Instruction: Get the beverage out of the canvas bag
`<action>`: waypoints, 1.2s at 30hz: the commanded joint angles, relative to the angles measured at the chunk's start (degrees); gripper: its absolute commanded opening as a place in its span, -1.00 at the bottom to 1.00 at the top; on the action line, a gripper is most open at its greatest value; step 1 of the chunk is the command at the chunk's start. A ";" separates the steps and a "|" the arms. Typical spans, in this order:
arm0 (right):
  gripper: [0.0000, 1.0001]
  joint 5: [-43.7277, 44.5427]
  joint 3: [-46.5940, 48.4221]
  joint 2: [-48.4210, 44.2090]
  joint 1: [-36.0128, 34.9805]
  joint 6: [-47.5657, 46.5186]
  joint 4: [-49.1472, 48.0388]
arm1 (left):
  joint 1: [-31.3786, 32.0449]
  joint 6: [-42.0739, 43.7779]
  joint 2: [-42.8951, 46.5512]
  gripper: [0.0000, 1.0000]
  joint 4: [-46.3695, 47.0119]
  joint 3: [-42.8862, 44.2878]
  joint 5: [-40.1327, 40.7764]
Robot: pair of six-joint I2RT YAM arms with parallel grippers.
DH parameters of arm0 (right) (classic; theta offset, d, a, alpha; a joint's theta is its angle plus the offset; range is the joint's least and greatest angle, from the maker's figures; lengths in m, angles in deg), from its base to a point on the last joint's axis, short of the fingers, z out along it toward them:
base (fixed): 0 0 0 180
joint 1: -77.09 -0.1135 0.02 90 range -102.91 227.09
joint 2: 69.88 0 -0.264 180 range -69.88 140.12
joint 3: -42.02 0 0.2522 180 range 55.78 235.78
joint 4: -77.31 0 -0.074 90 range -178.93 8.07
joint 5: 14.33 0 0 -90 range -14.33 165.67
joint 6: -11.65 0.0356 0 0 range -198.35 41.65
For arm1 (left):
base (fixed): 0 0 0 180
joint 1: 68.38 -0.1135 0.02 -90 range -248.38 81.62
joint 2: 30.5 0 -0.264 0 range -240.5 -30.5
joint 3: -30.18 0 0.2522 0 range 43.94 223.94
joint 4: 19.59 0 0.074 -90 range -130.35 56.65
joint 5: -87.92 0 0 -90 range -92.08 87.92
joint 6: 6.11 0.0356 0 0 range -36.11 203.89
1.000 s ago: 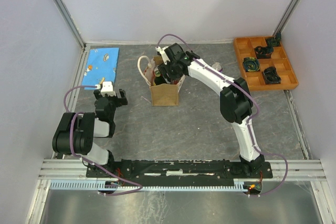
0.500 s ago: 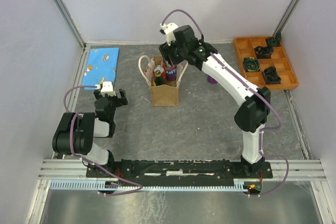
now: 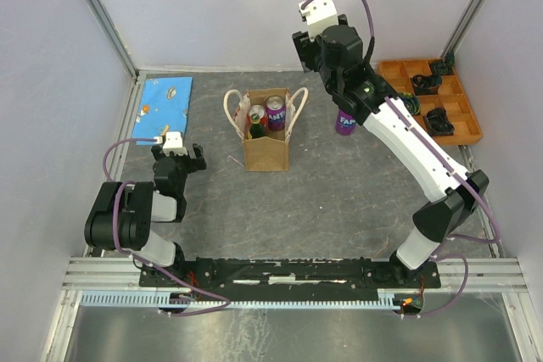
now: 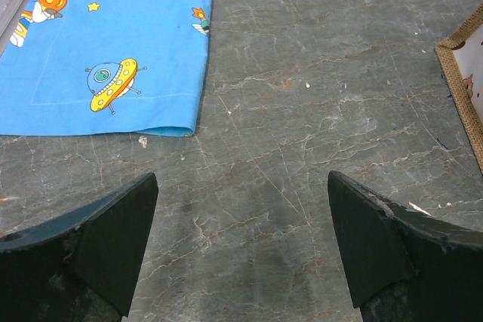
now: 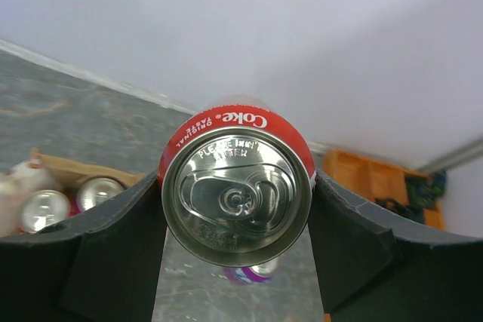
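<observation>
The right gripper (image 5: 238,220) pinches a red Coke can (image 5: 236,186) between its two dark fingers (image 5: 121,254), one pad against each side of the can, whose silver top and pull tab face the wrist camera. In the overhead view the right arm (image 3: 407,137) reaches up toward the back wall, well above the grey stone-patterned table (image 3: 339,201), so the can hangs in the air outside the canvas bag (image 3: 265,152) and apart from it. The bag stands upright near the middle of the table with its mouth open and its two white loop handles (image 3: 229,108) flopped to either side. Inside it a purple can (image 3: 276,113), a silver-topped can (image 3: 256,114) and a dark green (image 3: 253,130) bottle are visible. Another purple can (image 3: 345,119) stands upright on the table between the bag and an orange compartment tray (image 3: 397,74), which holds several black parts (image 3: 437,120). The left arm (image 3: 127,214) sits folded low on its own side, and the left gripper (image 4: 241,179) is spread wide with nothing between its fingers — only bare tabletop shows there. A blue cloth (image 4: 113,43) printed with cartoon flying saucers lies flat beyond it, and one edge of the bag shows at the right of that wrist view.
</observation>
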State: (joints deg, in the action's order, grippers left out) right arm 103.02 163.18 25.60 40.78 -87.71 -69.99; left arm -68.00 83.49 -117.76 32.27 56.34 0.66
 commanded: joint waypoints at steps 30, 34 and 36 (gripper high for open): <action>-1.00 -18.40 -7.85 9.37 9.78 15.08 10.62 | -0.03 -0.47 0.15 0.99 1.62 1.22 0.09; -1.00 -18.61 -8.87 11.90 9.80 15.40 10.19 | -0.01 -0.43 0.15 0.99 1.68 1.24 0.10; -1.00 -18.25 -9.35 13.28 9.79 15.46 9.61 | -0.03 -0.47 0.10 0.99 1.62 1.22 0.08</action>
State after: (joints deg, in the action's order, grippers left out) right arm 84.77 153.58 37.80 50.52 -73.00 -54.61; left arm -68.00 83.49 -117.76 32.29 56.34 0.64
